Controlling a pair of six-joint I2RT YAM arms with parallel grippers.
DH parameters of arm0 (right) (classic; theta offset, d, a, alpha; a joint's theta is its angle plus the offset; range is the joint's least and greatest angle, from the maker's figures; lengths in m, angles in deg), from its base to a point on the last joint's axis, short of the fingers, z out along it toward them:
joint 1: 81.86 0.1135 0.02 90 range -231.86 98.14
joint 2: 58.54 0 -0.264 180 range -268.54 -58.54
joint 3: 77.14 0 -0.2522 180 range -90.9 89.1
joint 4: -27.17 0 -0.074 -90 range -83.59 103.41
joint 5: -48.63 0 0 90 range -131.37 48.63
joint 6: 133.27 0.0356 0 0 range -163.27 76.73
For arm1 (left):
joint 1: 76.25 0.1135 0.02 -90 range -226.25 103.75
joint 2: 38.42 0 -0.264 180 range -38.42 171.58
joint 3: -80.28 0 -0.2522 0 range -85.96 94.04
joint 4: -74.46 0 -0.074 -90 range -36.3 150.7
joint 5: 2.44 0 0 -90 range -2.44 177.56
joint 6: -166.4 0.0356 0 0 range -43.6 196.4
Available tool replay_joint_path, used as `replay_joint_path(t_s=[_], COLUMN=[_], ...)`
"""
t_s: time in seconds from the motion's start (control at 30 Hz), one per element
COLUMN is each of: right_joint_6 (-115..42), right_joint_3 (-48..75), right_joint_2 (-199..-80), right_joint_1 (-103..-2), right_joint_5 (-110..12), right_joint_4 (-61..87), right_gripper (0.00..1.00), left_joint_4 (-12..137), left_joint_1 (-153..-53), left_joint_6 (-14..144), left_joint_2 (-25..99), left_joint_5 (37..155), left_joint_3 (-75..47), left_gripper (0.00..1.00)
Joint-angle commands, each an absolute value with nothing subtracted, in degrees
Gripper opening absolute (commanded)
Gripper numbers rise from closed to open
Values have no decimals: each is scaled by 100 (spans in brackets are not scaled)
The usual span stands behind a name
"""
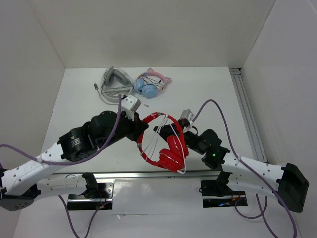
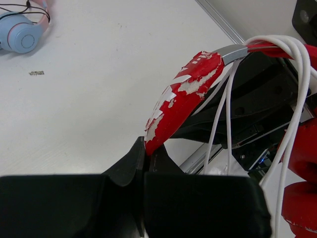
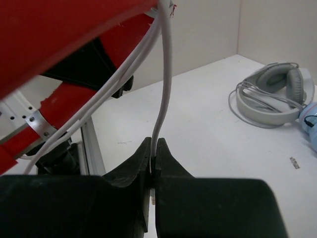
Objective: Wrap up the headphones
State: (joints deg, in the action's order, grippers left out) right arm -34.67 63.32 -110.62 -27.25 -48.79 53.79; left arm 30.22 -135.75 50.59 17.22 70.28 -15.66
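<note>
The red headphones (image 1: 168, 148) are held above the table's near middle, earcups toward the front edge, with the white cable (image 1: 157, 140) looped several times across the headband. My left gripper (image 1: 140, 130) is shut on the peeling red headband (image 2: 181, 101); its fingertips (image 2: 147, 148) pinch the band's middle. My right gripper (image 1: 179, 130) is shut on the white cable (image 3: 165, 94), which rises from between its fingertips (image 3: 153, 148) up to the red headband (image 3: 59, 34).
Grey-white headphones (image 1: 115, 82) and light-blue and pink cat-ear headphones (image 1: 151, 84) lie at the table's back; both also show in the right wrist view (image 3: 275, 94). A small scrap (image 1: 146, 104) lies behind the arms. An aluminium rail (image 1: 247, 119) runs along the right edge.
</note>
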Motion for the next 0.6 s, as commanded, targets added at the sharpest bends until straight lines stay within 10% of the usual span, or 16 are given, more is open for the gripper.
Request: replay_joint_path(t_s=[0.0, 0.57], right_joint_6=[-3202, -3421], right_joint_3=[6413, 5569], right_joint_2=[-10953, -11172], right_joint_1=[-2631, -2631], right_joint_5=[-5349, -6009], right_joint_4=[6410, 5700], right_gripper=[0, 18], left_joint_4=[4109, 5771], left_joint_1=[-13487, -13487], left_joint_6=[4871, 5829], left_joint_2=[1301, 1098], left_joint_5=[6330, 6014], left_joint_3=[-1775, -2496], left_gripper=[0, 0])
